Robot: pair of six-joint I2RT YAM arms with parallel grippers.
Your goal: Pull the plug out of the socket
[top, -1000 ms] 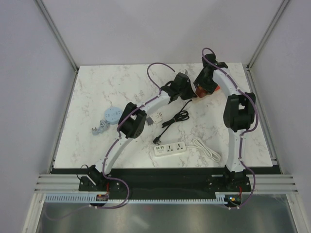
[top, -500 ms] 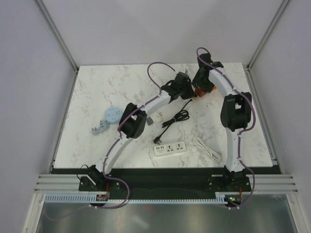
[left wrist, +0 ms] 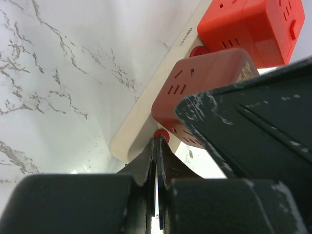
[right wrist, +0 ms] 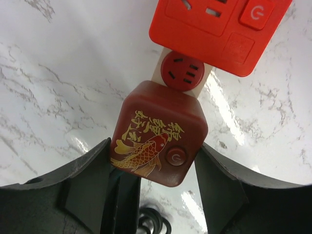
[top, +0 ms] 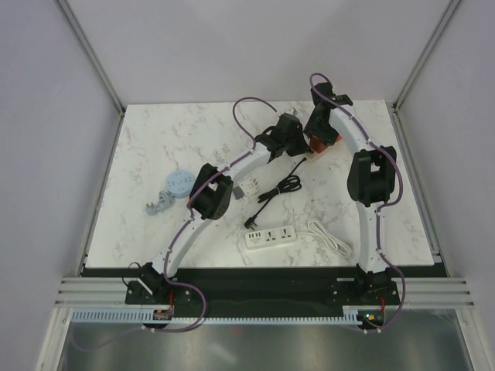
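the cream socket strip (right wrist: 181, 68) lies flat on the marble tabletop (top: 155, 147), long axis diagonal; the dark red cube plug (right wrist: 160, 140) sits on it, fish-printed face upward. right tool (right wrist: 153, 192) spread around the cube, contact unclear; left tool (left wrist: 157, 161) pressed together beside the strip end.

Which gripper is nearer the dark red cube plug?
Right. The right gripper straddles the dark red cube, fingers either side. The left gripper sits shut at the strip's end, beside it.

white power strip (top: 271, 237) | blue round disc (top: 177, 183) | white adapter (top: 249, 188)

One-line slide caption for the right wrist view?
Right tool straddles the dark red fish-printed cube plug seated on the cream socket strip.
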